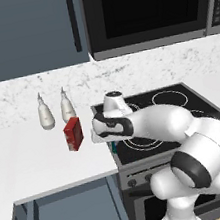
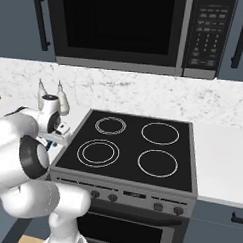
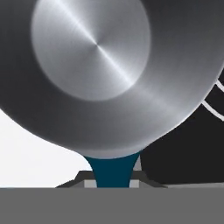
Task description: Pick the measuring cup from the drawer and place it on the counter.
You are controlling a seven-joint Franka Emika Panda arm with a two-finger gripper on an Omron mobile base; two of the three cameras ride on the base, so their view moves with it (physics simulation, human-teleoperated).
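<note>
Hanging over the boundary between the smooth white counter [image 1: 38,154] and the black glass stove top [image 2: 132,144], the small round grey metallic measuring cup [image 3: 100,74] was observed pinched by its thin teal-blue handle [image 3: 111,170] in the jaws of the two-finger gripper [image 3: 113,183], which were pressed nearly together on it. The grip on the handle was judged to keep the bowl upright and clear of the jaws. The wide blue-grey drawer [image 1: 69,215] was seen pulled out below the counter edge. A small red box [image 1: 73,133] and two white pear-shaped shakers [image 1: 46,115] were noted nearby, left of the cup; release onto bare counter was judged outstanding.
</note>
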